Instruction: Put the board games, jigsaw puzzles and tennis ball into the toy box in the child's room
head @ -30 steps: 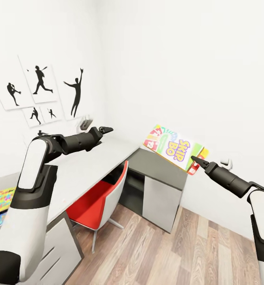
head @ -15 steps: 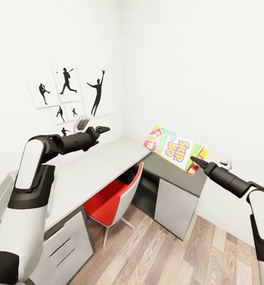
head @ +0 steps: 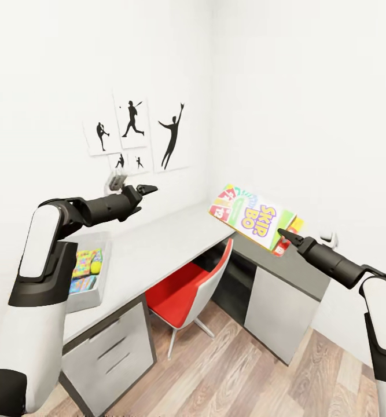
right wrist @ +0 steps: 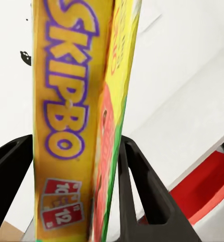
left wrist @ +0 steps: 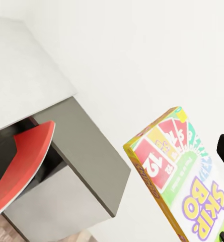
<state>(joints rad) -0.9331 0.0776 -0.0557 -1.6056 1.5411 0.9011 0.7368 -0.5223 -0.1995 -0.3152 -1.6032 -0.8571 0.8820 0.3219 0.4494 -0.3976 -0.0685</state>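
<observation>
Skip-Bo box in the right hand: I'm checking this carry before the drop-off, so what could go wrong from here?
1. The right hand pinches the Skip-Bo box by one corner, most of it sticking out tilted in the air; it may swing or slip.
2. The toy box on the table already holds colourful toys, so the wide game may catch on its wall.
3. The left hand hovers over the table and may obstruct the crossing.
</observation>
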